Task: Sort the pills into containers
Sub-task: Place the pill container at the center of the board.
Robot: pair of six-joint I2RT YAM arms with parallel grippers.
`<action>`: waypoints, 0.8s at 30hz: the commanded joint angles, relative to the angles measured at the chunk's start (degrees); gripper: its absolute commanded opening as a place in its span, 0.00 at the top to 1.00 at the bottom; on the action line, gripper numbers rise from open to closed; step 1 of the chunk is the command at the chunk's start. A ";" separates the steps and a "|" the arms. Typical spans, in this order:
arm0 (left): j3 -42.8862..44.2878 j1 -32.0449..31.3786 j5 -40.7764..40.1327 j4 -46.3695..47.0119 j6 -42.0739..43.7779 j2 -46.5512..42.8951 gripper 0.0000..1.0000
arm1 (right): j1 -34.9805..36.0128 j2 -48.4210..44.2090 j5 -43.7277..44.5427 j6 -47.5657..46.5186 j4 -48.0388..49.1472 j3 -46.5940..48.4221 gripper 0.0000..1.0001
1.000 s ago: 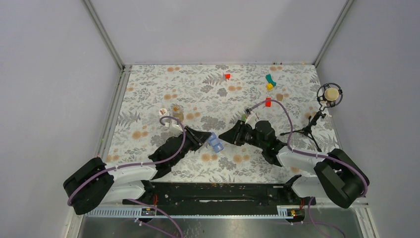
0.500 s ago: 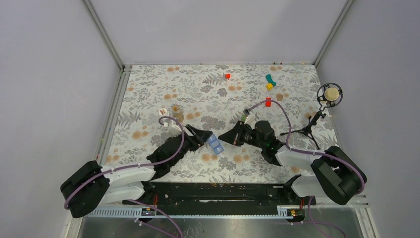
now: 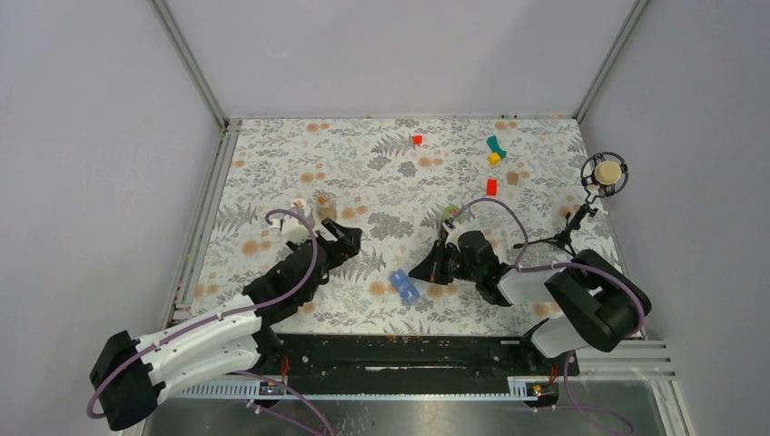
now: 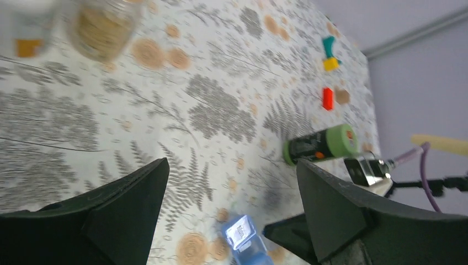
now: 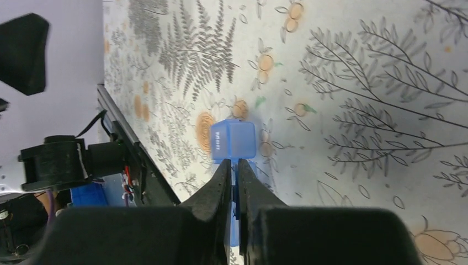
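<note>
Since a second ago the left gripper [image 3: 345, 233] has let go of the pill box [image 3: 404, 287] and drawn back toward the jar [image 3: 325, 203] at far left. Its jaws stand wide apart with nothing between them. The blue box has shifted nearer the front edge and lies flat on the floral table [image 3: 272, 154], between the two arms. Right gripper [image 5: 234, 161] clenched tight, tips right over one end of the box; whether they touch it, cannot tell.
</note>
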 commanded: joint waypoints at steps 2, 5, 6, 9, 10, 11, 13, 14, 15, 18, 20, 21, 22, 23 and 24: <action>4.50 0.77 -12.25 -15.44 2.44 -3.00 0.12 | 0.59 2.50 3.11 -2.85 0.75 0.71 0.84; 6.44 2.19 -14.44 -20.60 2.83 -2.68 0.12 | 0.89 1.65 5.37 -3.34 -2.25 1.30 0.63; 7.06 3.09 -14.68 -21.97 2.89 -2.50 0.11 | 0.85 0.90 6.17 -3.52 -3.83 1.53 0.58; 8.60 6.80 -14.23 -24.29 3.84 -2.16 0.10 | 0.91 -3.56 9.48 -4.23 -9.29 2.16 0.43; 9.06 7.87 -13.98 -24.66 4.49 -2.16 0.09 | 0.90 -5.29 10.65 -4.62 -11.82 2.53 0.40; 9.53 9.04 -13.69 -25.09 5.12 -2.11 0.09 | 0.94 -6.93 12.00 -5.04 -14.77 3.06 0.37; 10.42 11.66 -12.66 -25.77 6.48 -1.94 0.09 | 0.88 -10.30 14.81 -5.66 -20.38 4.14 0.32; 10.80 12.91 -11.87 -25.78 7.29 -1.83 0.09 | 0.92 -11.75 16.13 -5.80 -22.77 4.62 0.32; 10.96 14.39 -10.67 -25.33 8.62 -1.62 0.12 | 0.92 -13.19 17.92 -5.89 -25.26 5.14 0.31; 11.59 19.17 -6.53 -23.64 12.69 0.16 0.21 | 0.87 -16.33 21.13 -5.75 -32.19 6.63 0.33; 12.21 22.73 -2.77 -22.36 15.58 2.56 0.23 | 0.88 -17.83 22.75 -5.93 -34.80 7.37 0.34; 12.41 24.38 -0.80 -21.34 16.74 4.02 0.23 | 0.88 -18.67 22.92 -5.95 -35.50 7.43 0.34; 12.79 25.67 1.12 -19.84 17.61 5.52 0.23 | 0.83 -19.68 22.96 -5.89 -35.92 7.40 0.34; 13.19 26.88 2.42 -18.86 18.64 7.11 0.22 | 0.87 -20.58 23.01 -5.82 -36.34 7.32 0.34; 13.60 27.69 3.28 -17.79 19.66 8.86 0.20 | 0.86 -21.46 23.28 -5.82 -36.78 7.20 0.33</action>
